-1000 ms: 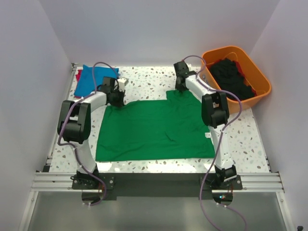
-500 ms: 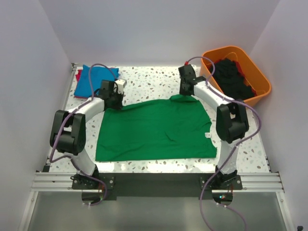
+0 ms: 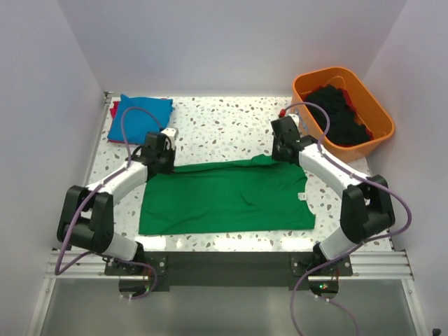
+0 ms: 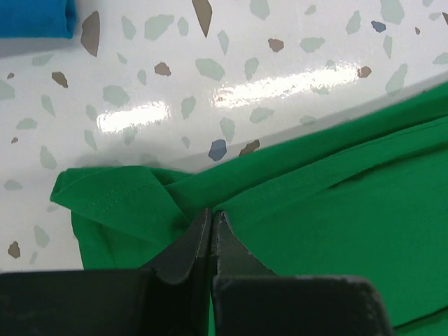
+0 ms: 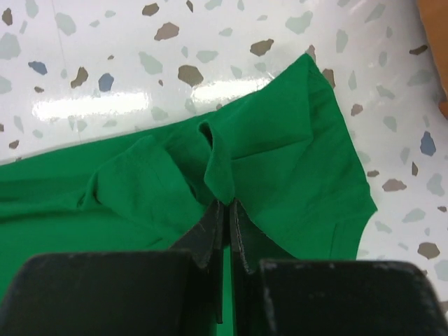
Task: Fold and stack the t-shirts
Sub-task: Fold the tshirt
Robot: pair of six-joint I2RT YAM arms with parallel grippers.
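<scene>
Tabletop (image 3: 224,126), speckled white, carried the green t-shirt (image 3: 224,203) across its near half, with one side lying flat along the near edge. A small white label (image 3: 302,198) showed at the shirt's right edge.

The left gripper (image 3: 162,163) sat at the shirt's far left corner. In the left wrist view its fingers (image 4: 183,246) were pressed together on a bunched fold of green cloth, a stitched bottom hem just to the left of the pinch.

The right gripper (image 3: 283,153) sat at the far right corner. In the right wrist view its fingers (image 5: 207,238) were closed on a raised ridge of cloth, the sleeve fanning out to the right.

The far edge of the shirt ran between the two pinch points, creased.

A folded blue t-shirt (image 3: 140,117) lay at the far left corner of the tabletop, on top of red cloth (image 3: 113,109) that showed only as an edge. Black garments (image 3: 339,115) filled the orange tub (image 3: 378,119) at far right, well apart from the green shirt.
</scene>
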